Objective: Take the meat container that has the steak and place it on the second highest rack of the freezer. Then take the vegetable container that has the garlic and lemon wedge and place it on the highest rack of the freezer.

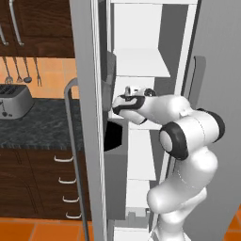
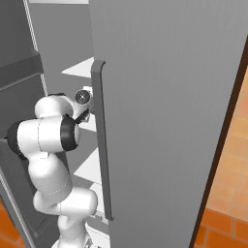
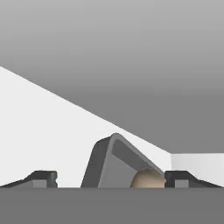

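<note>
Freezer (image 1: 141, 61) open, tall and grey-silver, white inner shelves stacked from top to bottom, its grey door (image 2: 164, 111) with long vertical handle swung out on the right. White arm (image 1: 188, 136) bent at the elbow, reaching in toward the left side of the shelves at middle height. On the far left, dark stone table (image 1: 37, 124) carrying a silver toaster (image 1: 14, 101), utensils hanging above it.

In the hand view, meat container (image 3: 114, 164) directly between the fingertips of the pincer (image 3: 110, 178), a tilted grey corner rising up, white shelf (image 3: 48, 131) beneath and grey freezer wall behind. Steak (image 3: 148, 179) inside the tray, a pale rounded piece just beside the right fingertip. Pincer spread wide on either side of the tray; contact with the tray walls impossible to tell.
</note>
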You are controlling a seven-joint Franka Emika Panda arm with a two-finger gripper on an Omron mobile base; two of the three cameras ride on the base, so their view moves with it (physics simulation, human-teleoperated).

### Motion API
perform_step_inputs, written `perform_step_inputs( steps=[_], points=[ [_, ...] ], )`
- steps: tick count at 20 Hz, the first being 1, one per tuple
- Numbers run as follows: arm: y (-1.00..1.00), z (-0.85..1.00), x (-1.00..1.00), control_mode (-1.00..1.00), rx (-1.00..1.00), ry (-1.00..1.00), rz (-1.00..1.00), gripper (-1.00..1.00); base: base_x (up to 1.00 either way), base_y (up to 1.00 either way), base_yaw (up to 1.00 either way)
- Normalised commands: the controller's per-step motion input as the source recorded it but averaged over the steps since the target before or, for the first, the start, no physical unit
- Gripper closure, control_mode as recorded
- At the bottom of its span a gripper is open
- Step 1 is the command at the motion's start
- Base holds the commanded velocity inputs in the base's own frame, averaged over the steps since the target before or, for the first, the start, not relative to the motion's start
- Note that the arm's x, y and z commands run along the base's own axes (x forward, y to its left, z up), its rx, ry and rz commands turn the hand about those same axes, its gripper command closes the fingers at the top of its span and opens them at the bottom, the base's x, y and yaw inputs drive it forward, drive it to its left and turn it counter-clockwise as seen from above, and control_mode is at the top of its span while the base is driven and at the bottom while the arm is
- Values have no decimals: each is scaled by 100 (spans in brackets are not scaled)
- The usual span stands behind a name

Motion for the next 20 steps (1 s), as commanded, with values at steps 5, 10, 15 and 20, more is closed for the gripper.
perform_step_inputs(
  steps=[5, 10, 15, 20],
  points=[
    [-24, 84, -31, -100, 7, -28, 0, -100, 0, 0, 0],
    [-1, 59, -89, -100, 1, -5, 0, -100, 0, 0, 0],
    [0, 89, -100, -100, 0, -3, 0, -100, 0, 0, 0],
    [0, 100, -100, -100, 0, -6, 3, -100, 0, 0, 0]
  ],
)
